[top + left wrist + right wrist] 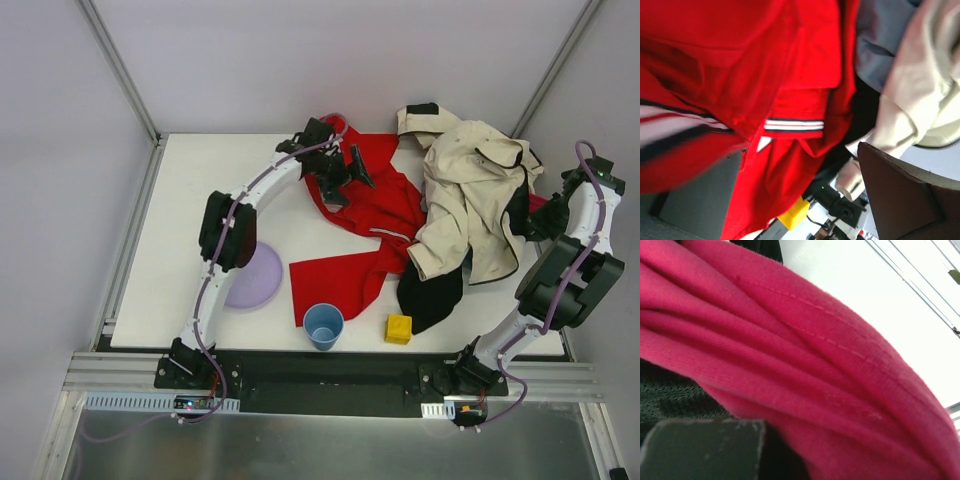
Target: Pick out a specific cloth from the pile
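The cloth point(345, 280) lay mid-table, at 9 o'clock of the pile point(470, 200). The left gripper point(347, 183) hung over its far end, jaws spread. The right gripper point(527, 215), jaws pressed together, sat at the pile's 3 o'clock edge, perhaps pinching the magenta cloth point(815, 365).

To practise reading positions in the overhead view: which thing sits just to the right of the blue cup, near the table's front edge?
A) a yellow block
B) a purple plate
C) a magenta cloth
A: the yellow block sits just right of the blue cup, while the purple plate lies on the cup's other side.
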